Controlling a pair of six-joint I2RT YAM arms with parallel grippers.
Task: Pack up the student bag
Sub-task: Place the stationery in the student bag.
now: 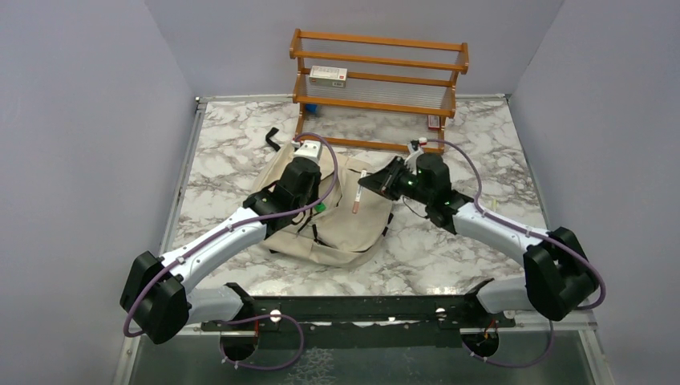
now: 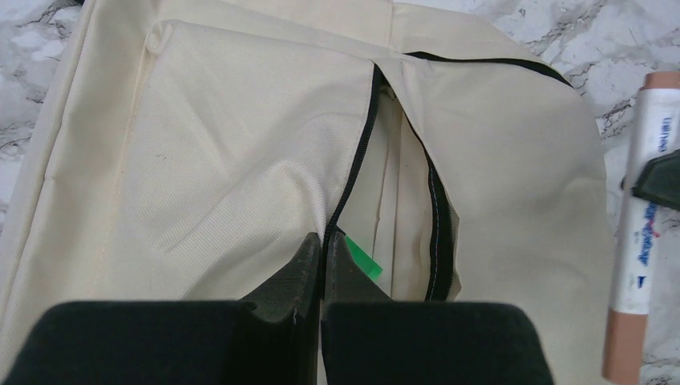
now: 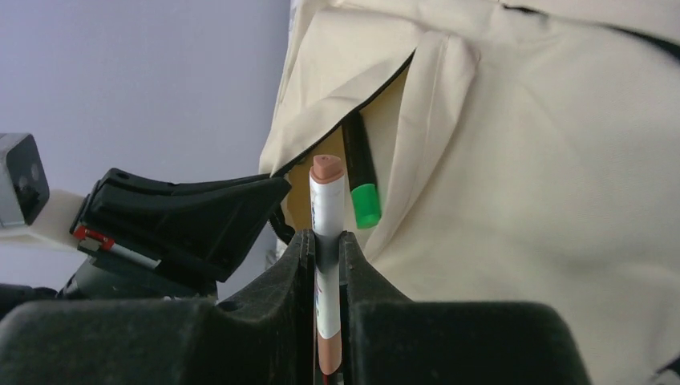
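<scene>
The cream student bag (image 1: 346, 228) lies flat on the marble table between both arms. My left gripper (image 2: 323, 241) is shut on the black zipper edge of the bag's (image 2: 240, 160) front pocket, holding the pocket mouth apart. A green-capped black marker (image 3: 362, 192) sits inside that pocket, and its cap (image 2: 362, 258) shows beside my left fingers. My right gripper (image 3: 327, 239) is shut on a white marker with tan ends (image 3: 327, 200), held just outside the pocket opening of the bag (image 3: 521, 160). From above, this marker (image 1: 358, 192) hangs over the bag in the right gripper (image 1: 366, 186), next to the left gripper (image 1: 309, 210).
A wooden shelf rack (image 1: 377, 80) stands at the back of the table with a small box (image 1: 329, 76) on a shelf. A small red-and-white item (image 1: 434, 122) lies at its right foot. A black strap (image 1: 273, 138) sticks out behind the bag. Walls close in left and right.
</scene>
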